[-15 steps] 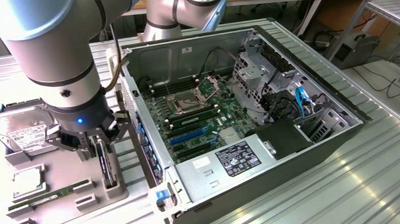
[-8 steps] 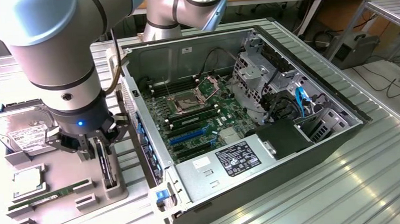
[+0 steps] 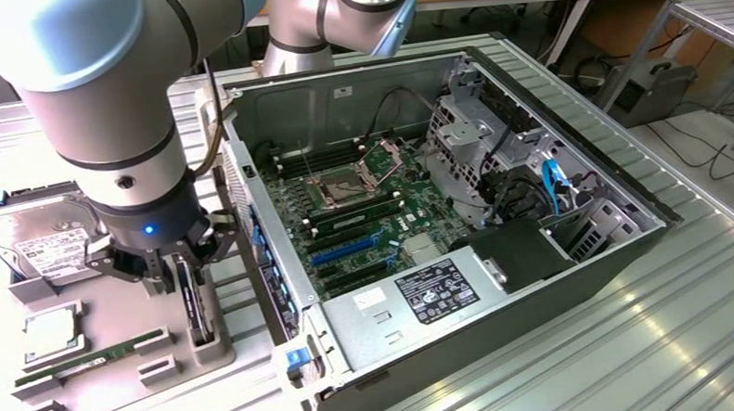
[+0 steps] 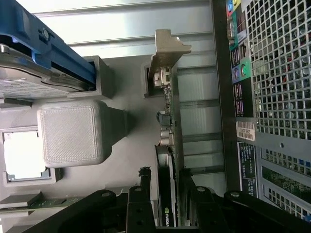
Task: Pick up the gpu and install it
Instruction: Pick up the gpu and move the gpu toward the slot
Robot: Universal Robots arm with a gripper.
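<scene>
The black two-fingered gripper (image 3: 178,269) on the grey Universal Robots arm hangs over the gpu (image 3: 200,310), a thin dark rectangular expansion card with a pale silver metal bracket (image 4: 165,48) at one end. The card stands on edge in a grey printed plastic holder tray (image 3: 113,351) on the ribbed metal table (image 3: 621,343), just outside the open black and silver computer case (image 3: 337,95) and running alongside its perforated rear wall. In the wrist view the gripper's jaws stand wide, one on each face of the card with a sliver of space either side, so nothing is gripped yet. The step in hand looks like the grasp itself. To do it well, the jaws should close squarely on flat board, away from the small silver capacitors (image 4: 165,138) farther along the card toward the bracket, and centred so neither side pushes the card over first. The bracket end sits in a notch of the holder, so a lift should probably go straight up and away from the case wall rather than at a slant.
</scene>
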